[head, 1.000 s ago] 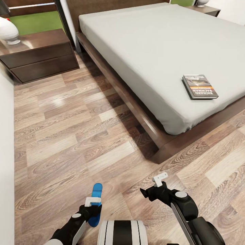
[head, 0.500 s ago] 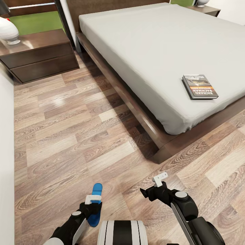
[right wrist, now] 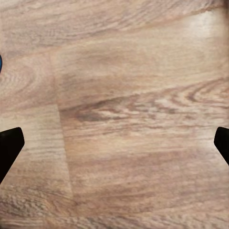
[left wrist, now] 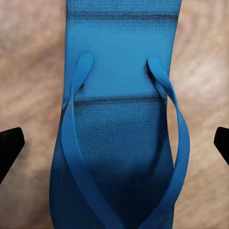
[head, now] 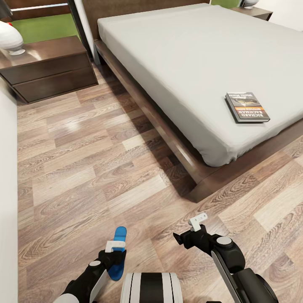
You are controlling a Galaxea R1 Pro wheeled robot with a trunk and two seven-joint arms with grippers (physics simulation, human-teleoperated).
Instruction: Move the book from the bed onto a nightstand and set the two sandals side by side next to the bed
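The left gripper [head: 115, 247] hung wide open over 1 blue sandal [left wrist: 119, 129] on the floor [head: 84, 168], its fingers on either side, not gripping. The right gripper [head: 198, 221] was open and empty. The book [head: 247, 107] lay near the bed's [head: 181, 54] foot edge.

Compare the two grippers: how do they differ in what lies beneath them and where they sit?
The left gripper hangs over a blue sandal, its fingers straddling it; the right gripper hangs over bare wood-plank floor. The right gripper sits nearer the bed than the left one. Both are open and hold nothing.
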